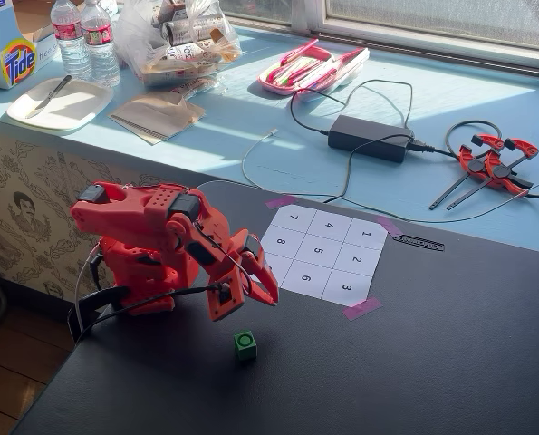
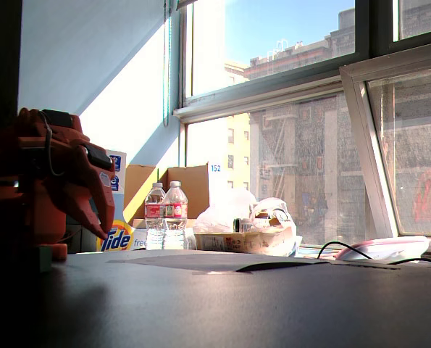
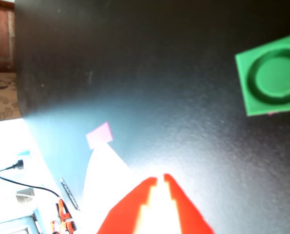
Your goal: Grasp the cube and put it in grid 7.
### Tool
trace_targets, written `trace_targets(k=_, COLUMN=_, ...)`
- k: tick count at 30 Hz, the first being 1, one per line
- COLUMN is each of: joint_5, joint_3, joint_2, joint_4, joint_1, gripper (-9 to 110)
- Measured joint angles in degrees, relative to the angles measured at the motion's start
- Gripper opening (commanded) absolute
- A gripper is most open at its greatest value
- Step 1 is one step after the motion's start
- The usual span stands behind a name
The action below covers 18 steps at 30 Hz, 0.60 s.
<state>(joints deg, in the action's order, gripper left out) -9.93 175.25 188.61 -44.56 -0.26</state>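
Observation:
The tiny green cube (image 1: 245, 345) with a dark round mark on top sits on the black table, in front of the red arm and off the numbered sheet. It also shows at the upper right of the wrist view (image 3: 271, 80). My gripper (image 1: 254, 292) hovers a little above and behind it, its red fingertips (image 3: 151, 182) almost together with nothing between them. Grid 7 (image 1: 293, 217) is the far left corner cell of the white 3x3 sheet, with no object on it. In a fixed view from table level the arm is a dark shape at the left (image 2: 106, 230).
Pink tape (image 1: 361, 308) holds the sheet's corners. Beyond the black table, on the blue sill, lie a black power adapter (image 1: 369, 138) with cables, red clamps (image 1: 495, 163), a pink tray (image 1: 310, 68), a plate, bottles and a Tide box. The table's left edge (image 1: 61, 362) is near the arm's base.

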Motion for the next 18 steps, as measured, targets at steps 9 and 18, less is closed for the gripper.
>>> trace_targets(k=9, joint_5=-0.5, joint_3=0.0, joint_2=0.0, joint_4=-0.4, joint_1=0.5, gripper=0)
trace_targets(k=18, joint_5=-0.5, joint_3=0.0, joint_2=0.0, joint_4=-0.4, joint_1=0.5, gripper=0)
